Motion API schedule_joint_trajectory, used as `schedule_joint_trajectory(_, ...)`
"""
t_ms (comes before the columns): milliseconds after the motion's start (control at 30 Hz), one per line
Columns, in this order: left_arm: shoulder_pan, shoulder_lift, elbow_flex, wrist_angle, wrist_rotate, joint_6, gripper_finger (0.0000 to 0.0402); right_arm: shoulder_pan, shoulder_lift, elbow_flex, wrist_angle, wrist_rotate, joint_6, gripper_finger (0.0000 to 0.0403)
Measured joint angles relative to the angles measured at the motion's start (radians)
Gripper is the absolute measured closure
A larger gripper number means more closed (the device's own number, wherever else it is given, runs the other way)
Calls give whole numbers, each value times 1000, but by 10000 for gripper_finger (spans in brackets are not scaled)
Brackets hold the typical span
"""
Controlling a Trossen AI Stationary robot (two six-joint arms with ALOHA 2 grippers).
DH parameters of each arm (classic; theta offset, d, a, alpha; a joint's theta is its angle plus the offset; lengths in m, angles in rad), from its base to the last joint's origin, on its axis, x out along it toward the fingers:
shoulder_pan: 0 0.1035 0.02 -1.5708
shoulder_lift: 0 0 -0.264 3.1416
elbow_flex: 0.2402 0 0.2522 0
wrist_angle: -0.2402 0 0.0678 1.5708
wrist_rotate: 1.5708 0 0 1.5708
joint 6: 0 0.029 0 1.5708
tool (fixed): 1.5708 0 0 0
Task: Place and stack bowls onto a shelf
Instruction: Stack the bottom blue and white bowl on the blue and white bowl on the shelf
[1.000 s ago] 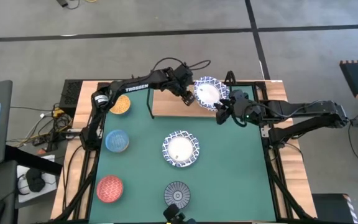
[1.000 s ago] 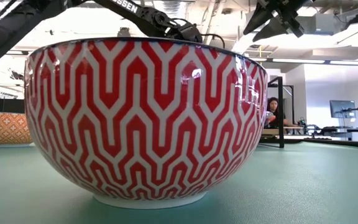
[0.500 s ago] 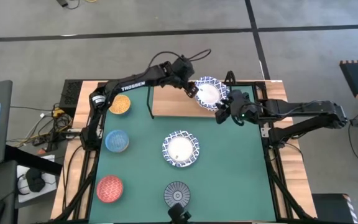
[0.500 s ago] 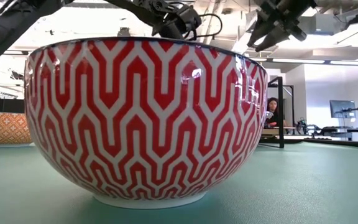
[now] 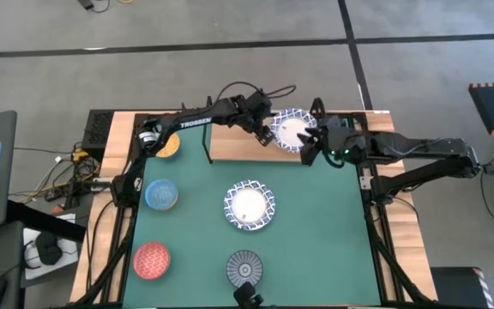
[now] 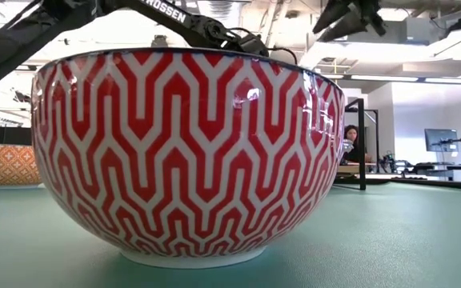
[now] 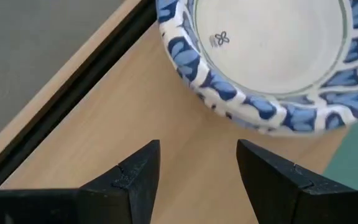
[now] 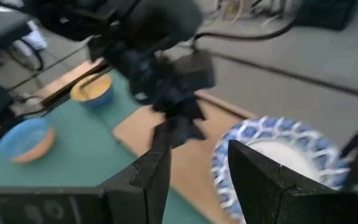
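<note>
Your glossy white bowl with the blue patterned rim [image 5: 292, 130] sits on the smooth light-wood shelf [image 5: 230, 143] at the far edge of the matte green mat [image 5: 316, 232], while a second blue-rimmed bowl [image 5: 249, 206] rests mid-mat and the round yellow bowl [image 5: 167, 145], light blue bowl [image 5: 161, 195], red zigzag bowl [image 5: 152, 260] and dark striped bowl [image 5: 244, 269] sit apart on the tabletop. Your left pincer [image 5: 265, 136] is still just beside the shelf bowl's rim, fingers apart and empty. Your right pincer [image 5: 309, 151] has shifted in closer on the other side, fingers apart too.
</note>
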Motion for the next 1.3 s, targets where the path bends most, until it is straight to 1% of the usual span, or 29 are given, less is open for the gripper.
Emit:
schedule_joint_trajectory(100, 5, -40, 1, 22, -17, 4, 205, -17, -7, 49, -17, 51, -25, 218)
schedule_joint_trajectory(200, 6, -56, 3, 71, -23, 4, 205, -55, -17, 87, -42, 65, -25, 218)
schedule_joint_trajectory(267, 2, -55, 0, 113, 3, 17, 205, -79, -20, 93, -62, 58, -25, 218)
schedule_joint_trajectory(333, -16, -54, 0, 183, 50, 55, 205, -98, -19, 98, -58, 49, -20, 218)
schedule_joint_trajectory(400, -46, -45, 3, 252, 60, 105, 205, -106, -17, 98, -60, 30, -18, 218)
schedule_joint_trajectory(500, -85, -27, 0, 300, 29, 176, 205, -113, -16, 98, -59, 7, -17, 218)
schedule_joint_trajectory(567, -107, 0, 1, 388, -16, 225, 205, -108, -16, 98, -59, 0, -12, 218)
schedule_joint_trajectory(633, -115, 14, 0, 396, -47, 249, 205, -103, -16, 98, -58, -2, -2, 218)
schedule_joint_trajectory(700, -119, 44, 5, 469, -77, 265, 205, -97, -16, 98, -61, -2, 9, 218)
schedule_joint_trajectory(833, -116, 88, 0, 433, -122, 266, 205, -84, -16, 98, -63, -3, 11, 219)
schedule_joint_trajectory(867, -113, 89, -1, 390, -125, 265, 205, -83, -16, 98, -64, -3, 11, 219)
schedule_joint_trajectory(967, -102, 100, 5, 384, -131, 266, 205, -77, -16, 98, -71, -2, 12, 220)
schedule_joint_trajectory(1133, -81, 107, 0, 247, -134, 247, 205, -77, -16, 98, -73, -2, 12, 221)
schedule_joint_trajectory(1300, -68, 106, 1, 179, -149, 233, 205, -79, -15, 98, -74, -1, 9, 221)
